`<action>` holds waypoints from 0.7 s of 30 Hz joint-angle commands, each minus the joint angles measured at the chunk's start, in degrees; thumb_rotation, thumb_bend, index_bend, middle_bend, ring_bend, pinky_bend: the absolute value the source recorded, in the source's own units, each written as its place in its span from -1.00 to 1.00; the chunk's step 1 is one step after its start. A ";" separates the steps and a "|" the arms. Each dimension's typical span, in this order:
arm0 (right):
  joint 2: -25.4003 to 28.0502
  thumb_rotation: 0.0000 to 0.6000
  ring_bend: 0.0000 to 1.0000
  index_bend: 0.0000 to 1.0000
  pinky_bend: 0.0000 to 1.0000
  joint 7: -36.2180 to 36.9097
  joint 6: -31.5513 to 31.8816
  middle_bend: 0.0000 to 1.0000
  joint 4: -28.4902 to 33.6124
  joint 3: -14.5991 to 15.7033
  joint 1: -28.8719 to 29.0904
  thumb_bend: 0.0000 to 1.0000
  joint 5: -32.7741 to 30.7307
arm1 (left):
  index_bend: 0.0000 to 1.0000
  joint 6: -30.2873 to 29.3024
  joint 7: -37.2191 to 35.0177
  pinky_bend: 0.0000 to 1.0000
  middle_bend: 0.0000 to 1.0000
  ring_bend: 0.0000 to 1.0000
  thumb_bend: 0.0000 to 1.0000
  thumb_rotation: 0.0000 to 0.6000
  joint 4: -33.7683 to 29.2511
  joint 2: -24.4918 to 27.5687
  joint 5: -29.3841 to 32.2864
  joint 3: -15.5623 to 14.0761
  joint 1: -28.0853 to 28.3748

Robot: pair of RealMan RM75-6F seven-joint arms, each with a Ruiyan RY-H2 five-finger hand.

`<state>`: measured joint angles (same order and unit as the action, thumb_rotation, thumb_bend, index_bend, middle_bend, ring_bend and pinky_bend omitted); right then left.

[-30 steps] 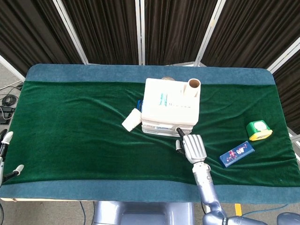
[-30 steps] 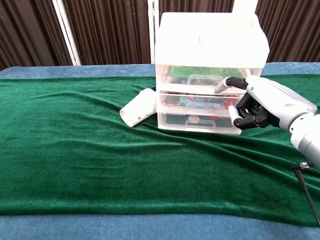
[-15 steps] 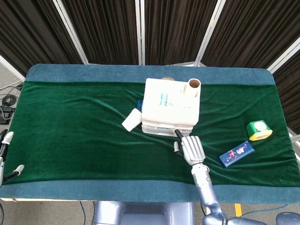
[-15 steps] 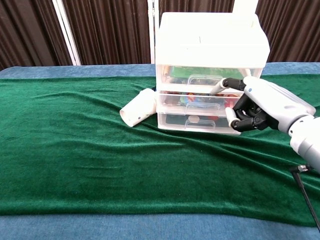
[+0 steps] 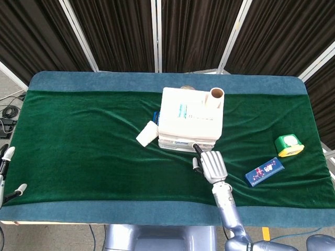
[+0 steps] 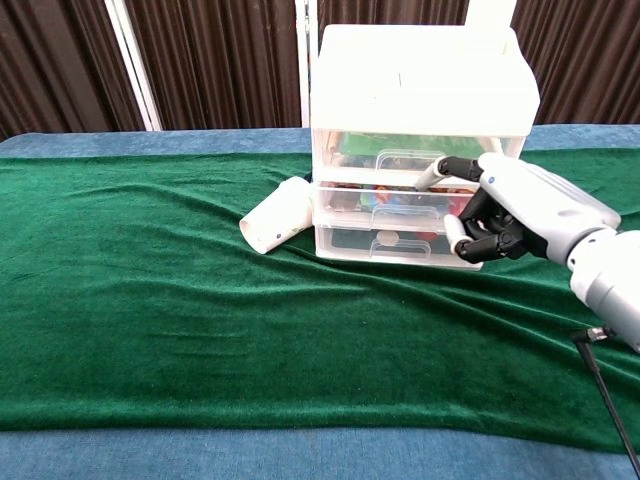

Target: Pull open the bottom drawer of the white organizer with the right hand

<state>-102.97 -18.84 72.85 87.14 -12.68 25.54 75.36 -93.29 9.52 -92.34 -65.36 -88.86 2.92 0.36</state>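
The left hand (image 5: 6,172) is idling open at the tabletop's (image 5: 78,136) near left corner. The right hand (image 6: 505,210), fingers curled and holding nothing, is hovering a little higher than the closed bottom drawer (image 6: 390,243), likely lining up on its handle. The organizer (image 6: 415,140) is sitting mid-tabletop, toward the far edge.

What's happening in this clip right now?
The robot's right hand is up against the front of the white organizer on the green cloth, fingers curled near the lower drawers. The bottom drawer looks closed, so the pull has not begun. The fingers have not hooked its handle yet. The left hand sits at the table's edge, holding nothing.
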 commanded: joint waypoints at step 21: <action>-0.21 1.00 0.94 -0.41 0.81 -0.28 -0.84 0.83 -0.54 0.05 0.74 0.12 -2.18 | -1.00 0.24 -0.16 -1.00 -1.00 -1.00 -1.00 1.00 -0.02 0.08 0.15 -0.01 0.07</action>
<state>-103.19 -19.05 72.04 86.62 -12.64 26.24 73.21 -93.05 9.36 -92.36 -65.28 -88.71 2.92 0.43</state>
